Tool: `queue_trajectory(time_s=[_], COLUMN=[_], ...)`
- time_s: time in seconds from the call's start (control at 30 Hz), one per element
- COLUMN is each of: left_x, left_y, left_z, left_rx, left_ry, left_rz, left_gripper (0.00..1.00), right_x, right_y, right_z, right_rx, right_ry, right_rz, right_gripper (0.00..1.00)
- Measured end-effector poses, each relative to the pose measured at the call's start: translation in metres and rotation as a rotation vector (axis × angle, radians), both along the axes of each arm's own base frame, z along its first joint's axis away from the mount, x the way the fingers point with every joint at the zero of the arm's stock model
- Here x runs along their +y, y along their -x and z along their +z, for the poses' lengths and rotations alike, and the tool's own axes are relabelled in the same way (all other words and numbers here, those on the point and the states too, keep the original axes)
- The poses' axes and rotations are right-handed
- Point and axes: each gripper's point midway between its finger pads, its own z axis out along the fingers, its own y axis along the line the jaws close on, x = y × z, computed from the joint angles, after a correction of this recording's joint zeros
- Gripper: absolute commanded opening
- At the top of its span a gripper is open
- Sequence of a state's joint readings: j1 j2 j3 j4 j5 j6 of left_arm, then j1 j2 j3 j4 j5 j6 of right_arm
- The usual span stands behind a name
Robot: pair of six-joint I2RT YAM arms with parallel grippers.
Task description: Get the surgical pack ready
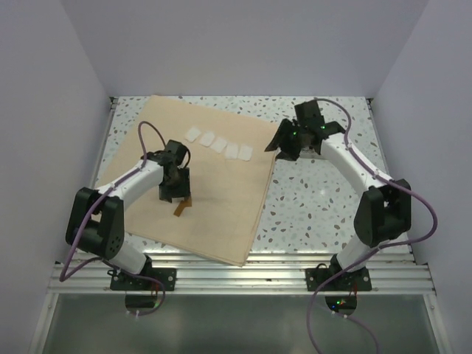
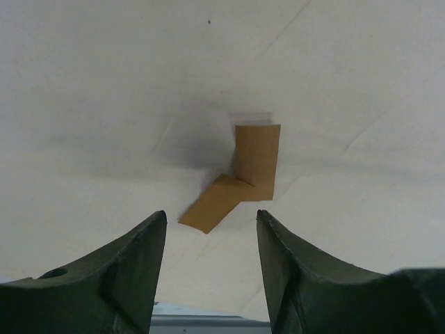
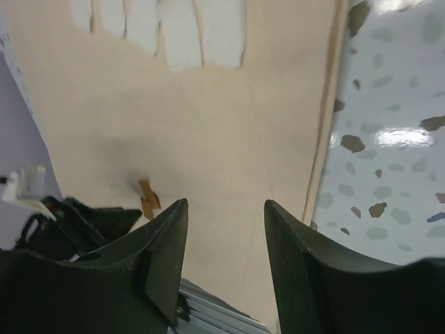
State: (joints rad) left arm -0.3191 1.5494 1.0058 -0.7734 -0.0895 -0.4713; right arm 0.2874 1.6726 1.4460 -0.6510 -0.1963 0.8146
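Note:
The tan-beige fabric sheet [image 1: 199, 188] lies spread on the speckled table, turned a little. Several white gauze squares [image 1: 218, 144] sit in a row on its far part and show in the right wrist view [image 3: 182, 31]. A small brown strip of tape [image 1: 181, 206] lies bent on the sheet; it shows in the left wrist view [image 2: 240, 174]. My left gripper [image 2: 211, 217] is open and empty, just above the sheet beside the tape. My right gripper [image 3: 226, 205] is open and empty, raised over the sheet's far right corner. No steel instruments show.
The speckled table top [image 1: 324, 199] lies bare to the right of the sheet. A ridged metal rail [image 1: 243, 273] runs along the near edge by the arm bases. Grey walls close in the table on three sides.

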Motion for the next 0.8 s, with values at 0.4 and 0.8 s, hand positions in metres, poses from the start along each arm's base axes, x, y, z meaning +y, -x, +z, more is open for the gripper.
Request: queue_trajectory(time_s=[0.4,0.8], left_x=[-0.021,-0.096], left_y=[-0.002,-0.123], left_z=[0.011,0.048], left_rx=[-0.034,-0.272], left_ry=[0.060,0.271], left_rz=[-0.144,-0.273], left_gripper=[0.46,0.52], right_x=[0.029,0.038], right_y=[0.099,0.083], right_z=[-0.043,-0.054], right_rx=[0.130,0.114], right_ry=[-0.003,-0.013], right_rz=[0.327,0.367], right_gripper=[0.52,0.52])
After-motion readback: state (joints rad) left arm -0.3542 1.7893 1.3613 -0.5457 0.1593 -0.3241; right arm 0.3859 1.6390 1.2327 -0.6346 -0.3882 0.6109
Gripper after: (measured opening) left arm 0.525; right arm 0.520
